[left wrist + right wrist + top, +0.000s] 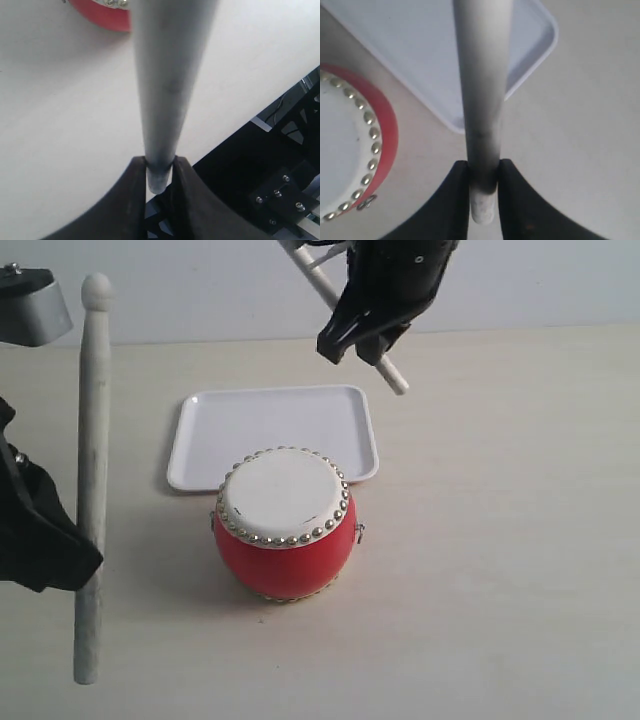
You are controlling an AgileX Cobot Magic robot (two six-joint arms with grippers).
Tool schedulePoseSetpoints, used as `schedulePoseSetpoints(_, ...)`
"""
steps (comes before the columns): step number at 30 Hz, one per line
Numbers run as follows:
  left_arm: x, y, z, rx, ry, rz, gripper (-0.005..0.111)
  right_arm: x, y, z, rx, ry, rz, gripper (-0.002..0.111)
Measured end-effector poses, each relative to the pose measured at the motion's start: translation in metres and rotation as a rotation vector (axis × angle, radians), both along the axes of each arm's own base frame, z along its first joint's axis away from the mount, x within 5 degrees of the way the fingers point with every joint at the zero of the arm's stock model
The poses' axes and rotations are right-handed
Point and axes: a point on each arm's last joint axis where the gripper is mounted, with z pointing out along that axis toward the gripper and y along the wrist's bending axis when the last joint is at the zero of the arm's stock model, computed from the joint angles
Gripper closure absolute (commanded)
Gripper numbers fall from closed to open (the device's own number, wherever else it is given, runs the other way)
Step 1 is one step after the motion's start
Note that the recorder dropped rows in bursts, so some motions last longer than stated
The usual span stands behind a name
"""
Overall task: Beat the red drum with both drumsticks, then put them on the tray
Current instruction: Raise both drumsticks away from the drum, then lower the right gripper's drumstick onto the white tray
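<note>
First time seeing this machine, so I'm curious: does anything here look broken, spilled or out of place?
Nothing stands out. The red drum sits upright, its white head lightly scuffed, in front of the white tray. The left gripper clamps its drumstick nearly upright; the right gripper holds its drumstick slanted.

Exterior view: mounted high, tilted down across the worktop [500, 560] toward the wall [200, 290]. Middle distance. Red drum [283, 523] near centre, tray [205, 430] behind it.

Left wrist view: sits just behind its jaws, sighting along the left drumstick [170, 75], very near. Worktop fills most of it; sliver of drum at one edge, dark framework [280, 165] past the worktop's edge.

Right wrist view: same mounting, sighting down along the right drumstick [482, 75]. Shares the drum's rim and one tray corner with the exterior view.
</note>
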Motion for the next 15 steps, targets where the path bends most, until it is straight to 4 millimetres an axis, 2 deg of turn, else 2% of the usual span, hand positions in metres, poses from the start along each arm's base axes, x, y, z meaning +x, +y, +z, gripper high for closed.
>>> schedulePoseSetpoints(3, -0.004, 0.005, 0.006, -0.011, -0.026, 0.020, 0.107, 0.021, 0.011, -0.016, -0.059, -0.014, 0.081, 0.108)
schedulePoseSetpoints(8, -0.018, 0.019, 0.021, -0.071, -0.087, 0.029, 0.107, 0.044, 0.024, -0.038, -0.095, -0.089, 0.187, 0.108)
schedulePoseSetpoints(15, -0.035, 0.036, 0.038, -0.141, -0.164, 0.032, 0.107, 0.058, 0.043, -0.052, -0.016, -0.195, 0.357, 0.108)
